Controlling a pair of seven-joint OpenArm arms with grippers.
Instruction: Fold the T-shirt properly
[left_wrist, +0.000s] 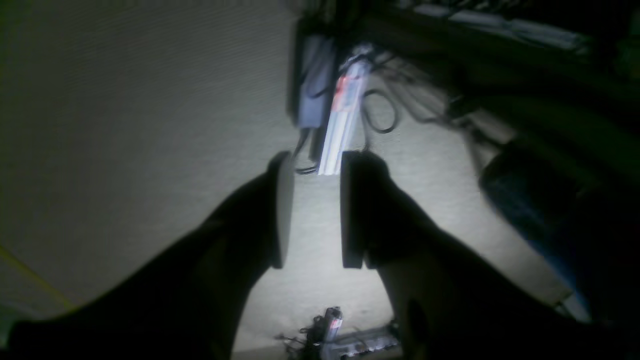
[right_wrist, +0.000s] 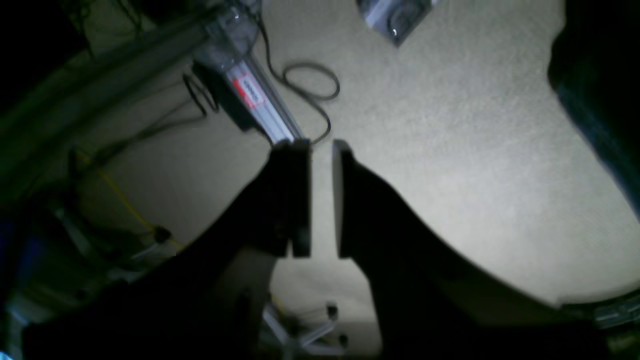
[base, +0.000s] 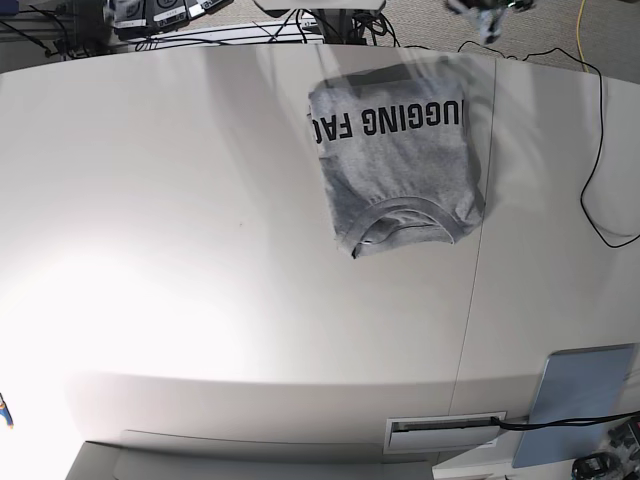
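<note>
A: Spotted one T-shirt (base: 400, 165), folded, lettering up, far side of the table (base: 200, 250).

B: Two grippers: left gripper (left_wrist: 316, 210) jaws parted, empty; right gripper (right_wrist: 321, 200) jaws narrow, empty.

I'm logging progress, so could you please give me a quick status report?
Left gripper open, empty. Right gripper slightly apart, empty. T-shirt folded on table, lettering up. Nothing in the way.

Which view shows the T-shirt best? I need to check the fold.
The base view: the T-shirt lies folded on the table, lettering and collar visible. Both wrist views show only floor and gripper fingers, no shirt.
</note>
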